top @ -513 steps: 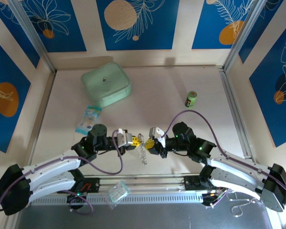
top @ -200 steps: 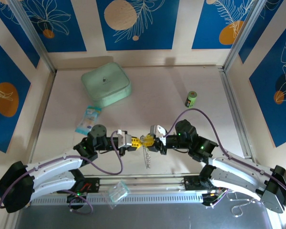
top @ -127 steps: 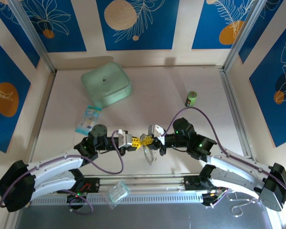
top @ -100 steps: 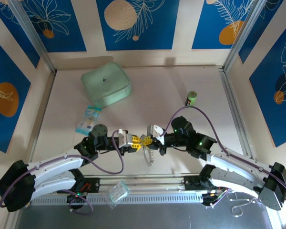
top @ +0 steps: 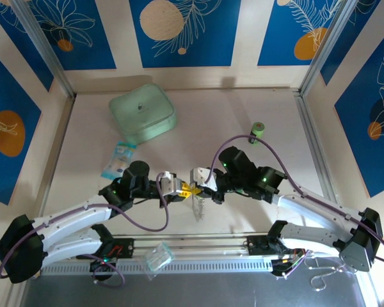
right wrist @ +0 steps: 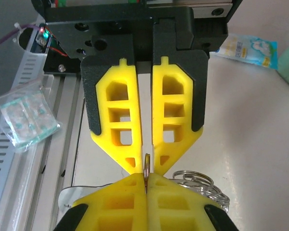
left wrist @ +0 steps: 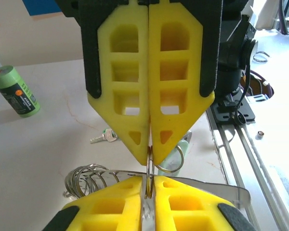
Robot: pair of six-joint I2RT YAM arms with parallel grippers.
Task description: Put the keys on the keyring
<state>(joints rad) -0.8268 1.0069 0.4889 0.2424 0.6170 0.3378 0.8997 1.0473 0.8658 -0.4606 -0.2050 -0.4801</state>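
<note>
The keyring [left wrist: 150, 159] is a thin metal ring seen edge-on, held above the table between two grippers that meet tip to tip. My right gripper [right wrist: 145, 180] is shut on it. My left gripper [left wrist: 149, 185] has its jaws a hair apart, with the ring in the gap between them. A bunch of silvery loops [top: 197, 208] hangs from the ring below both grippers. One small key [left wrist: 104, 137] with a green head lies on the table beyond. In the top view the left gripper [top: 185, 190] and right gripper [top: 196, 187] meet near the table's front middle.
A mint-green box [top: 142, 114] sits at the back left, and a green can [top: 257, 132] at the back right. A blue-white packet [top: 118, 160] lies left of the arms. A clear bag [top: 159, 257] rests on the front rail.
The right gripper has closed on the ring and the left jaws have eased slightly apart. Both grippers have hardly shifted sideways with the keyring hanging under them.
</note>
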